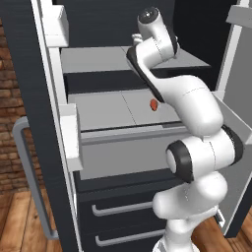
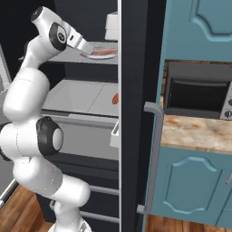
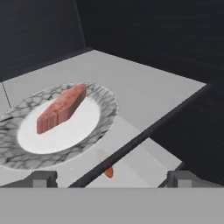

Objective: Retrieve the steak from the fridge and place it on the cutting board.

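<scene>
Gripper (image 3: 112,177) first: we see its two tips spread wide at the bottom of the hand view, nothing between them, so it holds nothing. We judge ourselves in the reach step, with the fridge (image 1: 29,98) open and the grasp not yet made.

We find the steak (image 3: 61,108) lying on a marbled plate (image 3: 103,127) on the upper shelf (image 3: 148,87), ahead of the tips and off to one side in the hand view, apart from them. In the right base view the steak (image 2: 103,53) and plate (image 2: 90,56) sit just beyond the hand (image 2: 78,43). A small orange-red item (image 1: 153,104) lies on the shelf below; we leave it alone.

Next, as we judge it, we need to shift the hand toward the plate until the slab sits between the tips, line the jaws up across its narrow width, come down close to the plate face, then close. The meat is flat and low, so a shallow grip may slip, and the plate rim could catch a tip or get pushed along the shelf.

As for pose, the arm (image 1: 192,103) rises from the base, bends at the elbow and leans into the fridge at upper-shelf height, the hand angled down over the shelf. We see no cutting board from here; a counter (image 2: 195,131) with a microwave (image 2: 199,95) stands beside the fridge.
</scene>
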